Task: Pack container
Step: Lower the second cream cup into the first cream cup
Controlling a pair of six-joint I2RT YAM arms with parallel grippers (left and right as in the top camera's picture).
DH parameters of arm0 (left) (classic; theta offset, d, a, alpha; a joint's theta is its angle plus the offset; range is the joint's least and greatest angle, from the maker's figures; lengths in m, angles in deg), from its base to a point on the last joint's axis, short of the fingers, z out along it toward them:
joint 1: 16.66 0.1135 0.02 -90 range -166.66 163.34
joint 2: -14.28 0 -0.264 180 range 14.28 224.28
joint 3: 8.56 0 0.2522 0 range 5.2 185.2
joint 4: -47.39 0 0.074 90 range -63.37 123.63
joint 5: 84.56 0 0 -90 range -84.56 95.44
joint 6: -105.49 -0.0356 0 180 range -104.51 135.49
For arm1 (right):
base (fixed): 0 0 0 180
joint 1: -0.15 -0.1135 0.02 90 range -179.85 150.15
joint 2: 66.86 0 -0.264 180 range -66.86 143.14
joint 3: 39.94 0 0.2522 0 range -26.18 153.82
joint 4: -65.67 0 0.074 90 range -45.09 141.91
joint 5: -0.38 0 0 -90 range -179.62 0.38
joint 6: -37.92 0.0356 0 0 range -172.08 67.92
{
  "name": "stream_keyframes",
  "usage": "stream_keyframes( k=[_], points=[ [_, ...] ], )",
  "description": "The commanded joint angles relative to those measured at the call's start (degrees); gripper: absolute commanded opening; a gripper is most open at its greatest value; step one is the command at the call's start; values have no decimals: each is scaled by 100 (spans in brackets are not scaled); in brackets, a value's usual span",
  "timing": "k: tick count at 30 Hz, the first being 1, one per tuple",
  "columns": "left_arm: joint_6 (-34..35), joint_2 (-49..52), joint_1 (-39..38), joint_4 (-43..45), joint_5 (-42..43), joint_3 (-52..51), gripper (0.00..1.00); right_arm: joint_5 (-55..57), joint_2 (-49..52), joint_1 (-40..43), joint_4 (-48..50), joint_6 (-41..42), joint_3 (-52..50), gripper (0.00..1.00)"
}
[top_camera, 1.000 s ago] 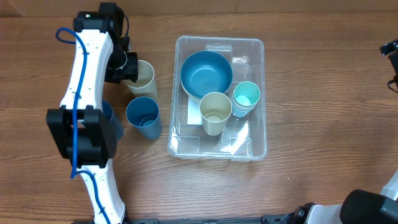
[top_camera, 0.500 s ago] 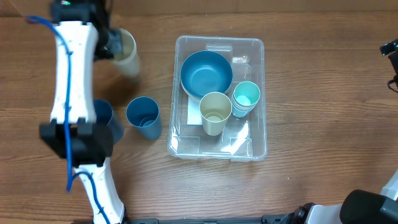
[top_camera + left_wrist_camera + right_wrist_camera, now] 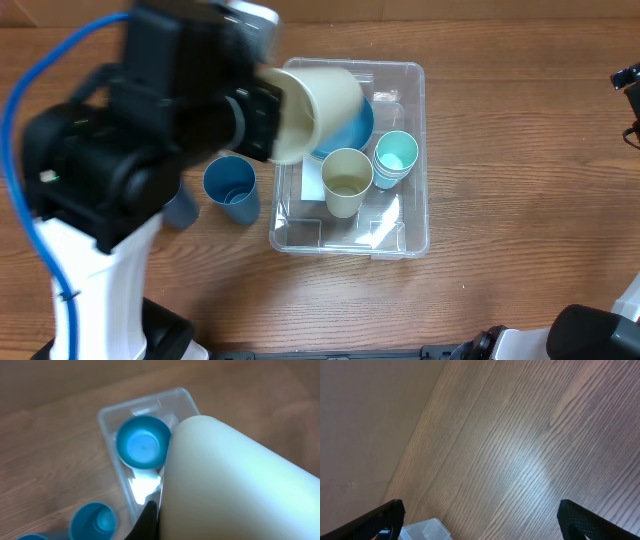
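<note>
Clamping on a cream cup [image 3: 322, 103], the left tool [image 3: 262, 125] is holding it tilted above the container [image 3: 412, 238] sitting on the desk [image 3: 510, 160], while the right tool [image 3: 480, 522] is hanging wide open, gripping nothing.

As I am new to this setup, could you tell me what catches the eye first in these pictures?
The left gripper dominates the overhead view, shut on a cream cup tilted above the clear container. Inside sit a blue bowl, a second cream cup and stacked teal cups; a blue cup stands on the table beside it.
</note>
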Motion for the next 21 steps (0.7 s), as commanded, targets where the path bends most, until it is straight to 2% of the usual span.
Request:
stream_keyframes(
  k=[1, 6, 14, 21],
  points=[
    [61, 44, -400, 15, -376, -741, 4, 9, -72, 11, 15, 24, 2, 100],
    [59, 52, -442, 63, -369, -1886, 4, 9, -72, 11, 13, 24, 2, 100],
    [-7, 96, -472, 883, -507, -3027, 4, 9, -72, 11, 13, 24, 2, 100],
    [-17, 122, -476, 1991, -476, -4175, 4, 9, -72, 11, 15, 24, 2, 100]
  ],
)
